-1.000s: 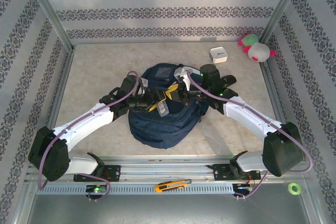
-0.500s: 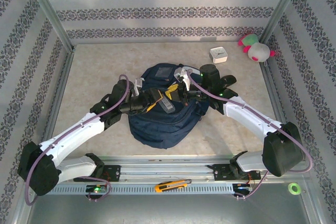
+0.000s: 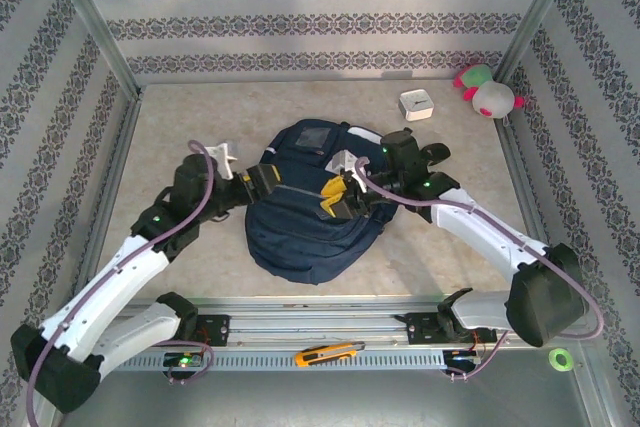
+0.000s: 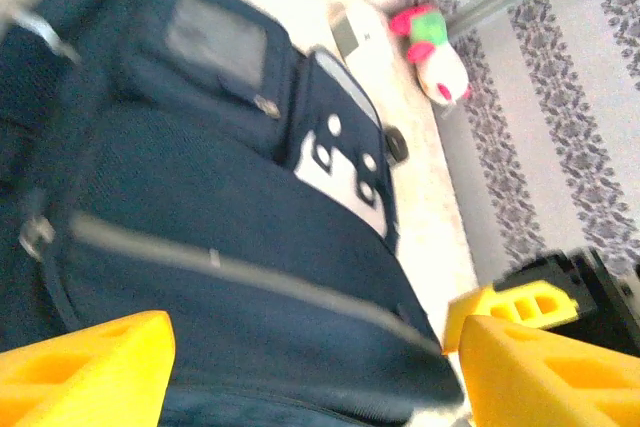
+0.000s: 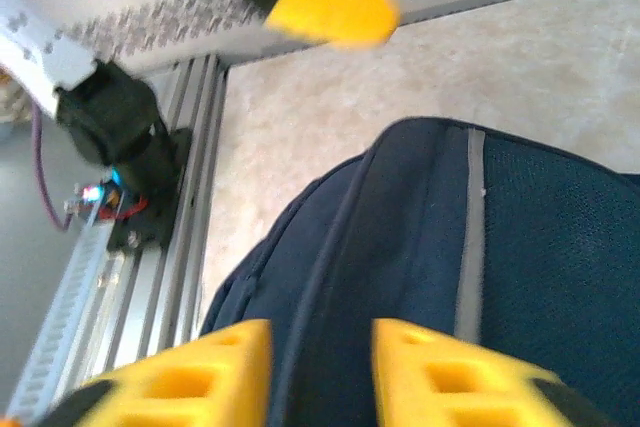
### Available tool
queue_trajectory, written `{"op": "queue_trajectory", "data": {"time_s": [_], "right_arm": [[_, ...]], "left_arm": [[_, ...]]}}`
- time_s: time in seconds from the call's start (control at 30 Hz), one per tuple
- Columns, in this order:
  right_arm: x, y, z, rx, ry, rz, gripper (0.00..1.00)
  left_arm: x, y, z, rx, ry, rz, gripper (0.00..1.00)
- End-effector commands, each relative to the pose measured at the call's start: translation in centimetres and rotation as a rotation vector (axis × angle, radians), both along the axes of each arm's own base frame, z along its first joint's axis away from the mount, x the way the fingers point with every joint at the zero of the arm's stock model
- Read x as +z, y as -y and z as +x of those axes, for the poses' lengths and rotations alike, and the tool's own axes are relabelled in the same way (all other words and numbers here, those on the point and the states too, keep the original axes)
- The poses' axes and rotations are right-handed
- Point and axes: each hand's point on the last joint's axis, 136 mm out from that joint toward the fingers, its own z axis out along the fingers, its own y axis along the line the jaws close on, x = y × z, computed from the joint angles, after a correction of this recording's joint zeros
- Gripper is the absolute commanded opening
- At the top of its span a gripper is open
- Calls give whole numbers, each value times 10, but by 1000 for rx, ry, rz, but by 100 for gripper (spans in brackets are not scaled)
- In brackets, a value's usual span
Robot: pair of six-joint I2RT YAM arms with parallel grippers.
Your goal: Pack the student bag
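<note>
Beige tabletop under student bag; overhead, yellow cutter.

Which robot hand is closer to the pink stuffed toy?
Right. The stuffed toy sits far right; the right gripper is over the student bag's middle, the left gripper at its left edge.

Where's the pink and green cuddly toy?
Top view: the cuddly toy sits in the far right corner of the table, beside the white box.

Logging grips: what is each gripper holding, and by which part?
The left gripper is open and holds nothing. The right gripper is partly open above the student bag and holds nothing.
</note>
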Motion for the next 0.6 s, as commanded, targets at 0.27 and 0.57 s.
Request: {"op": "queue_trajectory", "data": {"time_s": [0.27, 0.57], "right_arm": [[-11, 51, 2, -554, -325, -61, 55], [-68, 82, 21, -946, -649, 51, 51]], "left_arm": [[-40, -30, 22, -411, 170, 523, 81], [-97, 0, 57, -327, -31, 170, 61]]}}
